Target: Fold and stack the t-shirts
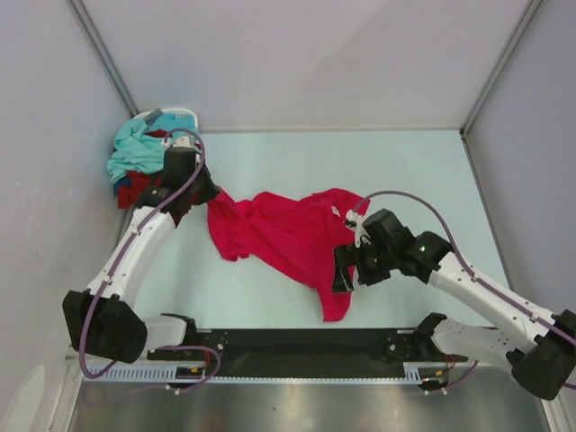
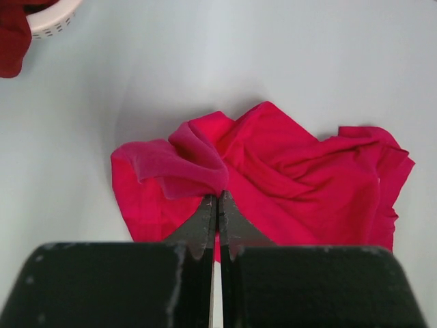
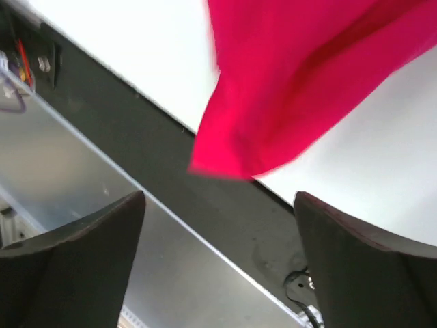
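T-shirts: 3 sure. 1 crimson-pink t-shirt point(image 1: 288, 236), 1 teal t-shirt point(image 1: 135, 148), 1 maroon t-shirt point(image 1: 137, 189). 1 dark blue scrap point(image 1: 120, 184) in the same heap, possibly a 4th shirt. White basket point(image 1: 180, 114): 1. Robot arms: 2, left arm point(image 1: 135, 252) and right arm point(image 1: 477, 288).

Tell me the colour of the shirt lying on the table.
The shirt is bright crimson-pink; the left wrist view shows it best.
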You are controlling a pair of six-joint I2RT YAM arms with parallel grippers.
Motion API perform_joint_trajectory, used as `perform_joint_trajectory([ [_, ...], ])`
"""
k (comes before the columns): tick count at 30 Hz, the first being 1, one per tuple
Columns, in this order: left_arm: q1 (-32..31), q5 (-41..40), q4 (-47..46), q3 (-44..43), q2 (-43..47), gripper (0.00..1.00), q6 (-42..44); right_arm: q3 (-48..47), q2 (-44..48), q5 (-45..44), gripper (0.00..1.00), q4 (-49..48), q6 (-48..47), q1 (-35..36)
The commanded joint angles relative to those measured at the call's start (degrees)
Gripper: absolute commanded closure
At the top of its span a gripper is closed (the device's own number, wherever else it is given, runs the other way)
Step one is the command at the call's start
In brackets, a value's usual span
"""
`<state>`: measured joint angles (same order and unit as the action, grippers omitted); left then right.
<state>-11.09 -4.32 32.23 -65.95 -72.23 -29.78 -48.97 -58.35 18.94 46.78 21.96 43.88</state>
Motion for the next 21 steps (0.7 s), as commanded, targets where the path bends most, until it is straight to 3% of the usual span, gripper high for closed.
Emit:
perform_joint_trajectory([
  [1, 0.55, -0.08, -3.92, 1.18, -0.72, 1.0, -1.51, -7.52, -2.46, -6.72, 0.0, 0.77, 3.27, -8.85],
  [4, 0.46, -0.87, -4.89, 2.84, -0.72, 1.0, -1.51, -16.57, -11.15, -9.34, 0.0, -1.17, 5.98, -18.35],
  [7, 0.54, -0.69, -5.77, 4.43, -0.28, 1.0, -1.6, -23.53, -20.03, -13.65, 0.0, -4.85, 7.83, -22.51],
  [11, 0.46, 0.1, -7.18, 6.8, 0.86, 1.0, -2.12, -26.78, -28.82, -18.85, 0.06, -14.68, 7.23, -27.95],
  [15, 0.54, 0.62, -8.06, 8.73, 1.91, 1.0, -2.74, -29.6, -40.85, -19.55, 0.16, -16.9, 9.86, -32.62],
  [21, 0.46, 1.06, -8.5, 8.65, 2.09, 1.0, -2.56, -29.52, -47.2, -21.22, 0.23, -21.03, 11.53, -33.15],
])
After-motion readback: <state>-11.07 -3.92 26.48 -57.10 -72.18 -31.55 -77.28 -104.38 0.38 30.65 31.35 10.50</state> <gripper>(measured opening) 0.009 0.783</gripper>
